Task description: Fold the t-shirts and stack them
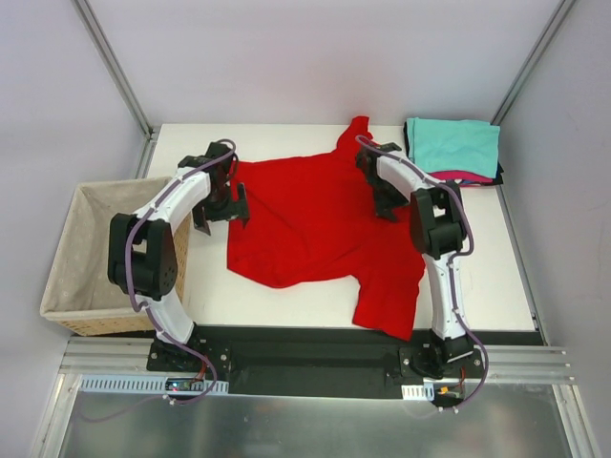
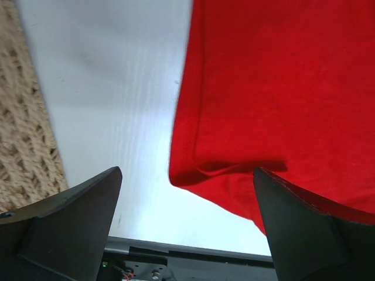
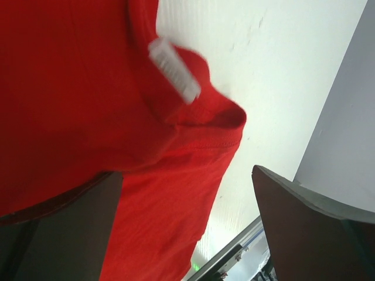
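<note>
At the table's (image 1: 477, 272) left side, the left gripper (image 1: 221, 210) hangs wide open and empty over the nine o'clock edge of the red t-shirt (image 1: 310, 224). The right gripper (image 1: 387, 198), equally wide and empty, hovers at three o'clock by the collar and its white label (image 3: 174, 70). The shirt lies spread but rumpled. The folded stack (image 1: 453, 148), teal on top, sits at one o'clock. The cloth looks light and limp and will likely sag and drag. Pinching the hem corner and the shoulder seam seems best.
</note>
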You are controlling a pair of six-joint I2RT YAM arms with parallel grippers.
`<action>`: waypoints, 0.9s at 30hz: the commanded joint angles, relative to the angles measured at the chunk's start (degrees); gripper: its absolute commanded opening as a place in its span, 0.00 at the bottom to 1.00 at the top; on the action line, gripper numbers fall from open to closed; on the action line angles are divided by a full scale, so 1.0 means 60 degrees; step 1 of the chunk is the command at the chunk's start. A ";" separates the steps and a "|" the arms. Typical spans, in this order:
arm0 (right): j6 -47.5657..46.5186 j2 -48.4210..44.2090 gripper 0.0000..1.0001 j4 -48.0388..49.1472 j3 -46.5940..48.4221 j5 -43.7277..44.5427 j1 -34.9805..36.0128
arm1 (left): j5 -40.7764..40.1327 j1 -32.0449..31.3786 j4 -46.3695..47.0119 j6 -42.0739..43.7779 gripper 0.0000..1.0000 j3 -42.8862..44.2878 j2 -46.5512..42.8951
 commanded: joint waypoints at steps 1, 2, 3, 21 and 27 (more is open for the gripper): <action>0.0212 -0.2003 0.97 0.0128 -0.1186 -0.0445 0.0465 | 0.1099 -0.0570 -0.0074 -0.0092 0.95 0.0651 -0.0657; 0.0255 -0.2340 0.97 0.0492 -0.1453 -0.0635 0.0554 | 0.1366 -0.0659 -0.0088 -0.0048 0.95 0.0725 -0.0730; 0.0256 -0.3141 0.97 0.0728 -0.1803 -0.0782 0.0656 | 0.1644 -0.0704 -0.0074 -0.0033 0.96 0.0770 -0.0846; 0.0403 -0.5668 0.97 0.1609 -0.4560 -0.0857 0.1389 | 0.3287 -0.1495 0.1625 -0.1102 0.59 -0.2042 -0.0687; 0.0490 -0.5786 0.97 0.1682 -0.4765 -0.0857 0.1404 | 0.3214 -0.1612 0.1669 -0.1146 0.56 -0.1955 -0.0263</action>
